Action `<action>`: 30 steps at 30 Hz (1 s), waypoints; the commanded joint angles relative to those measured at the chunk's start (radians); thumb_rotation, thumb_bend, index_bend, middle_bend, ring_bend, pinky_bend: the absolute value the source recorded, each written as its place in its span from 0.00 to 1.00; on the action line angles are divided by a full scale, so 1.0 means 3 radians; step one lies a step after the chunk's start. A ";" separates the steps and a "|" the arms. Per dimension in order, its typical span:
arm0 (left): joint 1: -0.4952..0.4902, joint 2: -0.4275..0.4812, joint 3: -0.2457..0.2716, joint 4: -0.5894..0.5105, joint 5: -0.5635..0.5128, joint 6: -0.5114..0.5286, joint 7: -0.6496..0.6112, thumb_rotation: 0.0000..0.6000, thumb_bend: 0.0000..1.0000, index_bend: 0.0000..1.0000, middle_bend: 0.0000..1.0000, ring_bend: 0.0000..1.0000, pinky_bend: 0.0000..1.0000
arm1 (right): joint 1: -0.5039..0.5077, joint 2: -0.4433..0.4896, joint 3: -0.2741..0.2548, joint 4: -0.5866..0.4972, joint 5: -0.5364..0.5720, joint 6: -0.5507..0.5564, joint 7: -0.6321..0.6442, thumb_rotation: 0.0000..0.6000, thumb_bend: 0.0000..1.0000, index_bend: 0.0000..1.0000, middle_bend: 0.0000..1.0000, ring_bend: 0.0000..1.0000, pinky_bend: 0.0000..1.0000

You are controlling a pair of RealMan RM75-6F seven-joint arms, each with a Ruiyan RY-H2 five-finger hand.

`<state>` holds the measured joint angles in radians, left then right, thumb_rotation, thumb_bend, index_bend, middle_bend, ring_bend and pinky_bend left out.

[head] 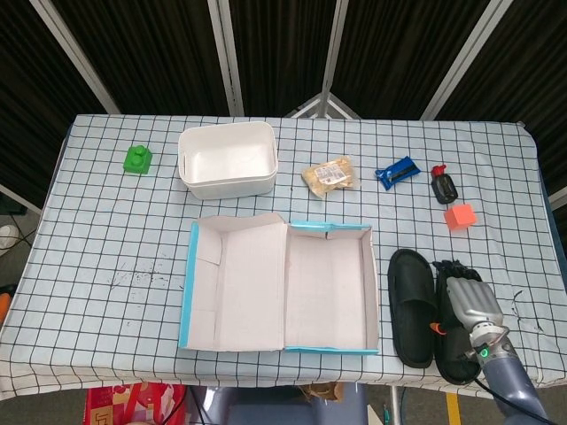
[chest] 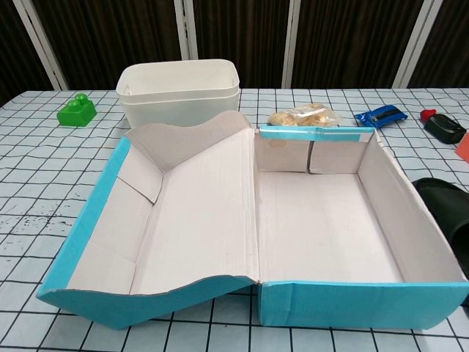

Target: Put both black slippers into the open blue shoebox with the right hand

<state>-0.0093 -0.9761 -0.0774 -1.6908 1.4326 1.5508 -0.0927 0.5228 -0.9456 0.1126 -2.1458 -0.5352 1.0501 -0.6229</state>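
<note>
Two black slippers lie side by side right of the open blue shoebox (head: 328, 292). The slipper nearer the box (head: 412, 305) lies uncovered, and its edge shows at the right border of the chest view (chest: 445, 196). My right hand (head: 467, 303) hovers over the outer slipper (head: 452, 356), hiding most of it, with dark fingers (head: 454, 266) pointing toward its far end. I see nothing lifted by the hand. The shoebox (chest: 352, 304) is empty, with its lid folded out to the left. My left hand is in neither view.
A white tub (head: 228, 159) stands behind the box, and a green block (head: 137, 159) sits at the far left. A snack bag (head: 330, 174), a blue packet (head: 396, 172), a small dark bottle (head: 442, 187) and a red cube (head: 460, 217) lie behind the slippers.
</note>
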 commanded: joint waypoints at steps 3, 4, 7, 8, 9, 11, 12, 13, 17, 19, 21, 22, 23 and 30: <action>-0.0008 -0.0002 -0.0015 0.0008 -0.0039 -0.0023 -0.0001 1.00 0.52 0.07 0.00 0.00 0.02 | 0.0363 -0.0196 -0.0064 0.0034 0.0409 0.0096 -0.0372 1.00 0.12 0.00 0.03 0.04 0.06; -0.0010 -0.0002 -0.0017 0.0008 -0.0047 -0.0028 0.0004 1.00 0.51 0.07 0.00 0.00 0.02 | 0.0393 -0.0237 -0.0077 0.0061 0.0444 0.0125 -0.0398 1.00 0.12 0.00 0.03 0.04 0.06; -0.0016 -0.0009 -0.0019 0.0008 -0.0064 -0.0045 0.0033 1.00 0.52 0.07 0.00 0.00 0.02 | 0.0474 -0.0385 -0.0107 0.0178 0.0530 0.0168 -0.0450 1.00 0.12 0.00 0.03 0.04 0.06; -0.0019 -0.0013 -0.0019 0.0007 -0.0068 -0.0050 0.0045 1.00 0.52 0.07 0.00 0.00 0.02 | 0.0498 -0.0429 -0.0115 0.0215 0.0558 0.0171 -0.0460 1.00 0.12 0.00 0.03 0.04 0.06; -0.0021 -0.0016 -0.0019 0.0006 -0.0071 -0.0054 0.0055 1.00 0.52 0.07 0.00 0.00 0.02 | 0.0517 -0.0460 -0.0120 0.0243 0.0580 0.0166 -0.0470 1.00 0.12 0.00 0.03 0.04 0.06; -0.0026 -0.0022 -0.0022 0.0003 -0.0081 -0.0064 0.0079 1.00 0.51 0.07 0.00 0.00 0.02 | 0.0572 -0.0535 -0.0128 0.0318 0.0639 0.0147 -0.0488 1.00 0.12 0.00 0.03 0.04 0.06; -0.0028 -0.0025 -0.0023 0.0003 -0.0088 -0.0069 0.0088 1.00 0.51 0.07 0.00 0.00 0.02 | 0.0600 -0.0570 -0.0128 0.0363 0.0670 0.0139 -0.0497 1.00 0.12 0.00 0.03 0.04 0.06; -0.0030 -0.0028 -0.0026 0.0002 -0.0097 -0.0073 0.0098 1.00 0.51 0.07 0.00 0.00 0.02 | 0.0627 -0.0600 -0.0129 0.0403 0.0700 0.0133 -0.0506 1.00 0.12 0.00 0.03 0.04 0.06; -0.0035 -0.0032 -0.0039 0.0002 -0.0135 -0.0085 0.0121 1.00 0.52 0.07 0.00 0.00 0.02 | 0.0737 -0.0684 -0.0131 0.0551 0.0825 0.0108 -0.0565 1.00 0.12 0.00 0.03 0.04 0.06; -0.0036 -0.0030 -0.0049 0.0004 -0.0156 -0.0086 0.0123 1.00 0.52 0.07 0.00 0.00 0.02 | 0.0794 -0.0700 -0.0142 0.0606 0.0872 0.0107 -0.0614 1.00 0.12 0.02 0.07 0.04 0.04; -0.0034 -0.0029 -0.0056 0.0009 -0.0171 -0.0085 0.0124 1.00 0.52 0.07 0.00 0.00 0.02 | 0.0826 -0.0707 -0.0152 0.0645 0.0894 0.0109 -0.0643 1.00 0.12 0.05 0.12 0.04 0.03; -0.0034 -0.0029 -0.0059 0.0010 -0.0178 -0.0086 0.0126 1.00 0.51 0.07 0.00 0.00 0.02 | 0.0838 -0.0711 -0.0157 0.0661 0.0909 0.0106 -0.0652 1.00 0.12 0.06 0.14 0.04 0.03; -0.0034 -0.0029 -0.0062 0.0010 -0.0185 -0.0086 0.0130 1.00 0.51 0.07 0.00 0.00 0.02 | 0.0854 -0.0714 -0.0165 0.0677 0.0933 0.0098 -0.0660 1.00 0.12 0.08 0.15 0.04 0.03; -0.0027 -0.0033 -0.0059 -0.0005 -0.0172 -0.0066 0.0156 1.00 0.51 0.07 0.00 0.00 0.02 | 0.0902 -0.0726 -0.0222 0.0772 0.0989 -0.0025 -0.0614 1.00 0.12 0.21 0.23 0.08 0.02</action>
<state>-0.0173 -0.9861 -0.0953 -1.6920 1.3809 1.5311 -0.0459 0.7918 -1.1620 0.0489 -1.9175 -0.2382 1.0460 -0.8097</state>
